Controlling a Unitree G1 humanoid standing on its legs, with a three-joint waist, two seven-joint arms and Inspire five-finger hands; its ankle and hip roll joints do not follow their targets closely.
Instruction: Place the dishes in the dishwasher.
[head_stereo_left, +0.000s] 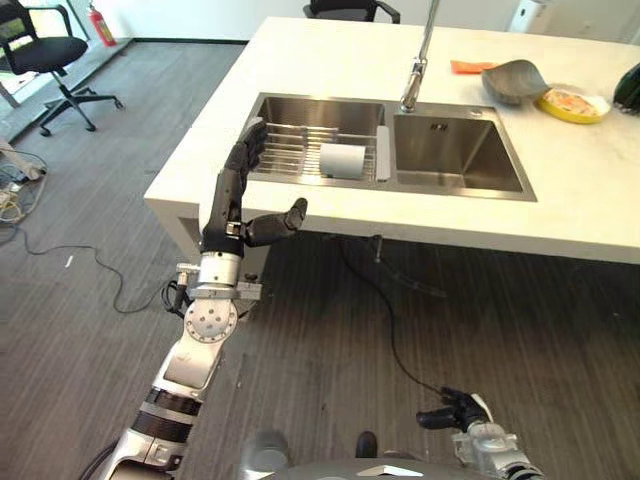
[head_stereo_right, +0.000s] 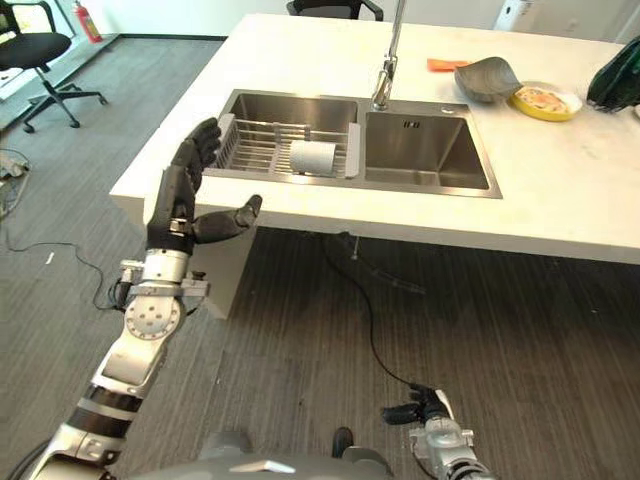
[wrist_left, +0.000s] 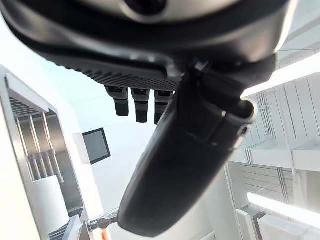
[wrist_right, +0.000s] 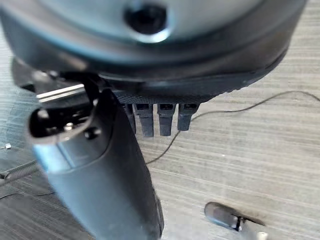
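Observation:
A white cup (head_stereo_left: 343, 160) lies on its side on the wire rack (head_stereo_left: 290, 150) in the left basin of the steel sink (head_stereo_left: 455, 150). On the counter at the far right a grey bowl (head_stereo_left: 515, 80) leans beside a yellow plate (head_stereo_left: 572, 103). My left hand (head_stereo_left: 235, 195) is raised at the counter's front left corner, open, with straight fingers and the thumb (wrist_left: 185, 165) spread, holding nothing. It stands just in front of the rack. My right hand (head_stereo_left: 455, 412) hangs low over the floor, open and empty, with the thumb (wrist_right: 100, 175) out.
A tall faucet (head_stereo_left: 415, 70) stands behind the sink and an orange cloth (head_stereo_left: 470, 67) lies by the bowl. A dark green object (head_stereo_left: 628, 88) sits at the counter's right edge. An office chair (head_stereo_left: 50, 55) and a fire extinguisher (head_stereo_left: 100, 25) are at the far left.

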